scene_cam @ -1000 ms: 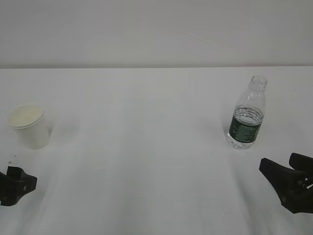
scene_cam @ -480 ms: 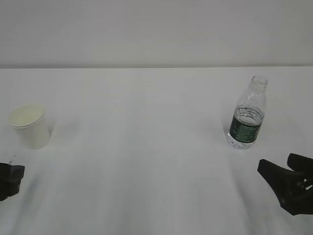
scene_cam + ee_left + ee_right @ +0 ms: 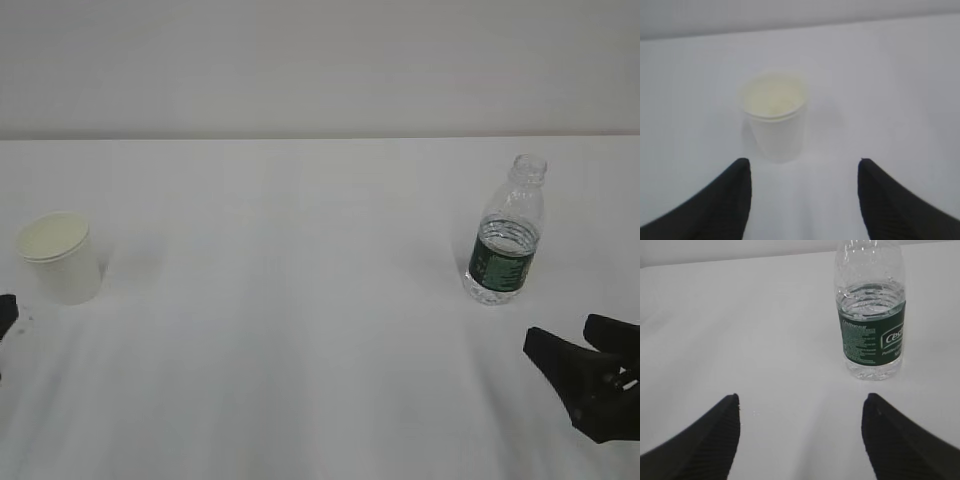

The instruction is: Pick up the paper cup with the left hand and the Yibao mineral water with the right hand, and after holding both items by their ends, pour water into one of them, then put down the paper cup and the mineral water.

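The white paper cup (image 3: 62, 257) stands upright at the table's left; in the left wrist view the cup (image 3: 774, 116) sits ahead of my left gripper (image 3: 803, 165), whose black fingers are spread apart with nothing between them. Only a sliver of the left gripper (image 3: 5, 312) shows at the left edge of the exterior view. The Yibao mineral water (image 3: 508, 235), uncapped with a dark green label, stands at the right. My right gripper (image 3: 575, 338) is open just in front of it; in its wrist view the bottle (image 3: 871, 315) stands ahead and to the right of the open gripper (image 3: 801, 399).
A white table (image 3: 300, 300) spreads between cup and bottle, with a pale wall (image 3: 320, 60) behind it. Nothing else stands on it.
My left gripper has drawn back to the left, almost out of the exterior view. The right gripper has crept slightly left. Cup and bottle have not moved.
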